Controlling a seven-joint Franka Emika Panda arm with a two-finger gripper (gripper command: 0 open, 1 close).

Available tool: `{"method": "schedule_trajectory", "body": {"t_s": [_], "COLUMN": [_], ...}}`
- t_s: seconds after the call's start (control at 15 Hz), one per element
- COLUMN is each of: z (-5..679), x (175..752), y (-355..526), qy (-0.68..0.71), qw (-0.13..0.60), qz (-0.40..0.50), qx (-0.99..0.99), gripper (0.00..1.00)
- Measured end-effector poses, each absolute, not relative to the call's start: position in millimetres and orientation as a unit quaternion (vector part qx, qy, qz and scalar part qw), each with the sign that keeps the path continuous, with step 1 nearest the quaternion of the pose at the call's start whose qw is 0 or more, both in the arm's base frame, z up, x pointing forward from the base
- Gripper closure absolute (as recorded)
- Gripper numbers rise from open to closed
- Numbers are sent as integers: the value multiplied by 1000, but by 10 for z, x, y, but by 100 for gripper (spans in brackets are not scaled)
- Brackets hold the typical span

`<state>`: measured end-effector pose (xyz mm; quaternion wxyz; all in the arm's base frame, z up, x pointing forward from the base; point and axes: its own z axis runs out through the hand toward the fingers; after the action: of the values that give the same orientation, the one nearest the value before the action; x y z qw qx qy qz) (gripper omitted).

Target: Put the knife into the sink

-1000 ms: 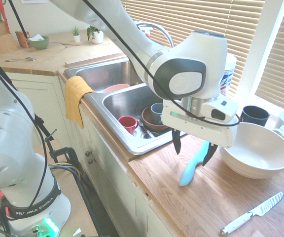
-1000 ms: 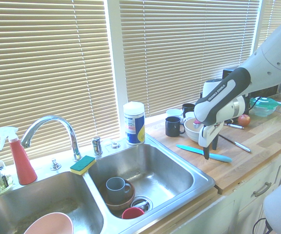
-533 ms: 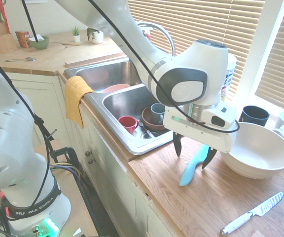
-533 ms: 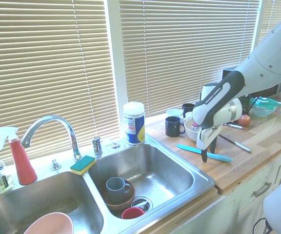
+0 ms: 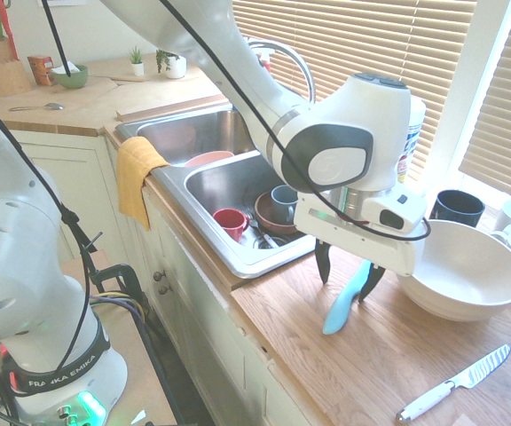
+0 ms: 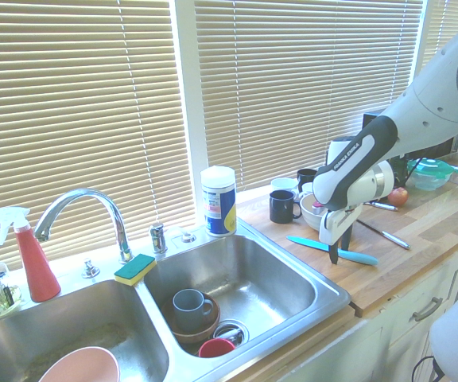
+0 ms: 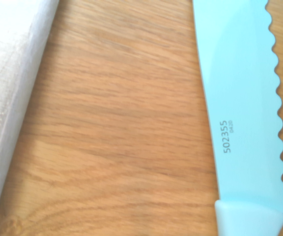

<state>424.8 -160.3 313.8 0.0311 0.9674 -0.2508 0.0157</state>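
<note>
The turquoise knife point(image 5: 339, 307) lies flat on the wooden counter just right of the sink point(image 5: 265, 260), its serrated blade point(image 7: 242, 98) filling the wrist view. My gripper point(image 5: 346, 288) is down over the knife's middle, one finger on each side of it. The fingers stand a little apart from the plastic, so the gripper is open. From the other side the knife point(image 6: 358, 256) shows beside the sink's right rim point(image 6: 325, 287), with the gripper point(image 6: 332, 253) low over it. The sink's steel edge point(image 7: 9, 73) also shows in the wrist view.
A large white bowl point(image 5: 465, 266) sits close behind the gripper, with a black mug point(image 5: 458, 206) beyond it. A steel knife with a white handle point(image 5: 455, 383) lies nearer the counter's front. The near basin holds a red cup point(image 5: 231, 222), a grey mug and a brown bowl.
The gripper has come down lower over the knife and its fingers have drawn closer together around it. The knife has not moved.
</note>
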Motion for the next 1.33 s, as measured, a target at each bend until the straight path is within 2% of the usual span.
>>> {"method": "schedule_trajectory", "body": {"t_s": [1.33], "z": [3200], "x": [4216], "y": [-1740], "qy": [-276], "qw": [24], "qz": [30], "qx": [960], "gripper": [100]}}
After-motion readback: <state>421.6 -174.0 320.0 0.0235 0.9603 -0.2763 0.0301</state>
